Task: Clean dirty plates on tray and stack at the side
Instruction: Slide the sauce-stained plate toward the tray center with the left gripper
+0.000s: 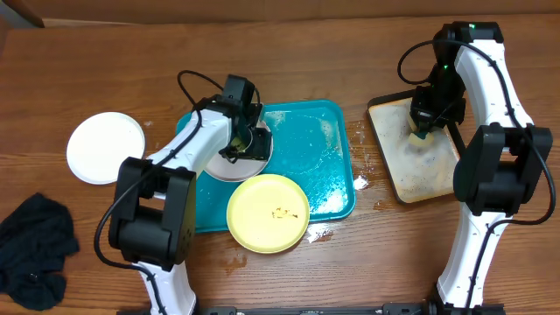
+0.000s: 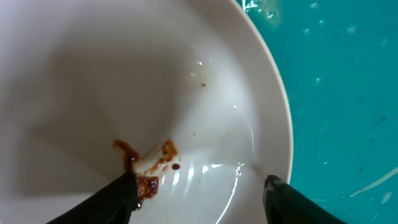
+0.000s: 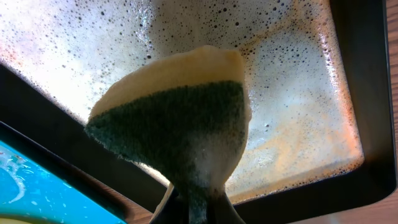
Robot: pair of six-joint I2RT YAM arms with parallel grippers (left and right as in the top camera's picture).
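Note:
A white plate (image 2: 155, 81) with a brown smear (image 2: 149, 168) lies on the left part of the turquoise tray (image 1: 324, 166). My left gripper (image 2: 199, 199) hangs just over it, open, one finger by the smear and the other at the plate's rim, nothing held between them. A pale yellow plate (image 1: 268, 213) with small yellow specks rests over the tray's front edge. Another white plate (image 1: 106, 147) sits on the table to the left. My right gripper (image 3: 198, 208) is shut on a green-and-yellow sponge (image 3: 180, 118) above the soapy tray (image 1: 420, 166).
A dark cloth (image 1: 31, 249) lies at the front left of the wooden table. Foam and water spots dot the turquoise tray (image 2: 348, 93) and the table near its right corner (image 1: 360, 182). The soapy tray's black rim (image 3: 360, 93) borders the foam.

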